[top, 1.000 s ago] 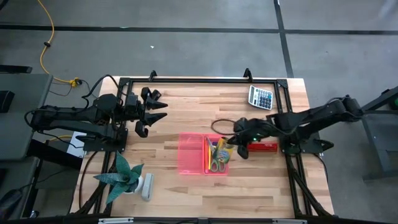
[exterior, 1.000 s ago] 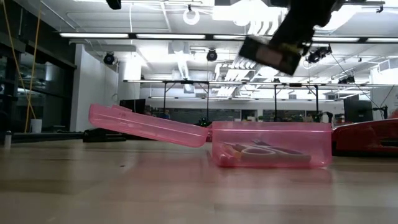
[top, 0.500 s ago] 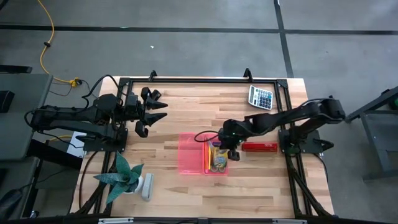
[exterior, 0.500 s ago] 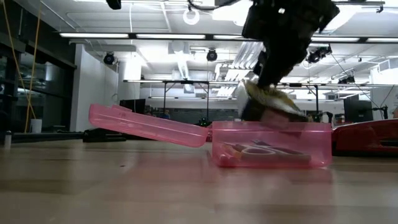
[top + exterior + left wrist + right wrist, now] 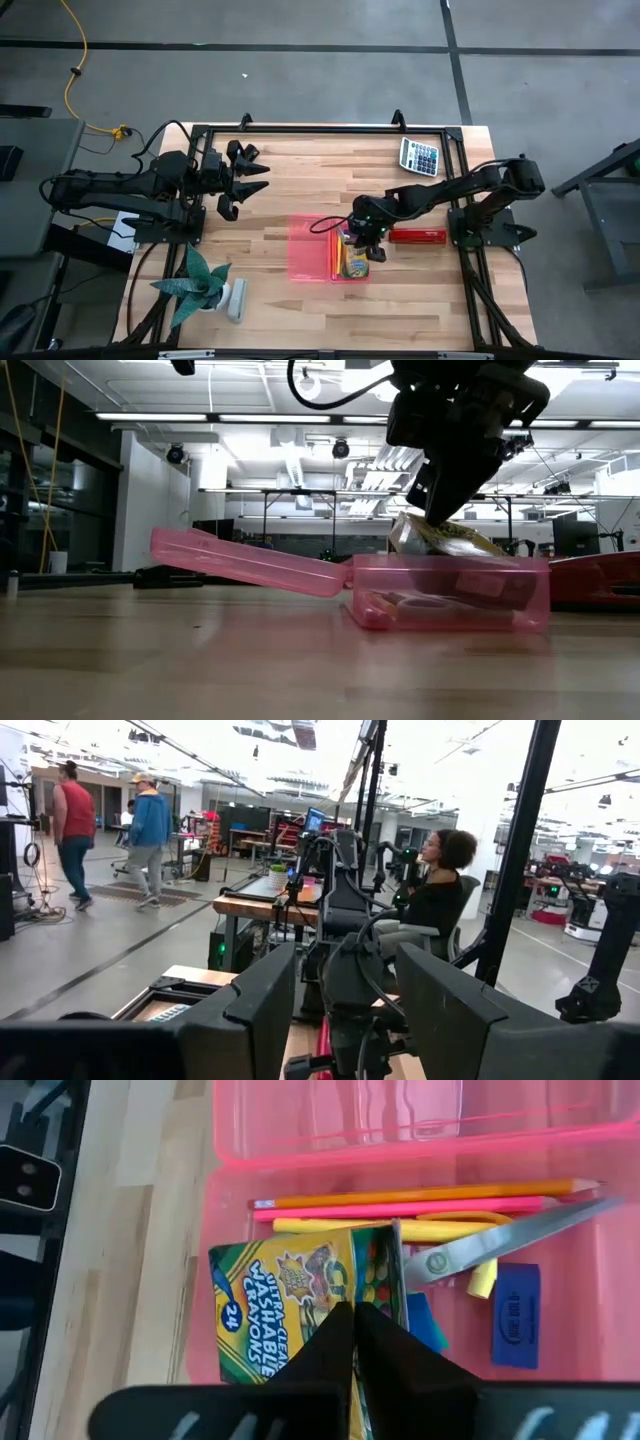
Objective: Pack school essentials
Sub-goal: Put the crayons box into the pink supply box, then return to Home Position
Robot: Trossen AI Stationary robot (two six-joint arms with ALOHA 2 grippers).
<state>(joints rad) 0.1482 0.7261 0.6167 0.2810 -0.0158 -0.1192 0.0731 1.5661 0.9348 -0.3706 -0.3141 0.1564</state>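
The right hand (image 5: 362,238) has come down over the pink case (image 5: 312,262) and is pinched shut on the top edge of the crayon box (image 5: 300,1305), which now lies partly inside the open tray. Half a second ago the box hung tilted just above the tray's rim; a second ago it was high and off to the side, near the red case (image 5: 418,236). In the low view the crayon box (image 5: 440,538) leans with one end below the rim and the other end poking above it. The pink case (image 5: 445,592) has also shifted slightly across the surface (image 5: 290,200) under the push.

Inside the tray, the right wrist view shows an orange pencil (image 5: 430,1193), a pink pencil (image 5: 400,1207) and a yellow marker (image 5: 440,1229) lying side by side, with the scissors (image 5: 500,1240) crossing them and a blue eraser (image 5: 516,1315) beside the box. The lid slants, hinged open.

The left hand (image 5: 240,180) waits near the far left edge of the surface, unchanged, its fingers partly open. A calculator (image 5: 419,156) sits at the far right corner, and a paper plant (image 5: 197,281) stands at the near left.
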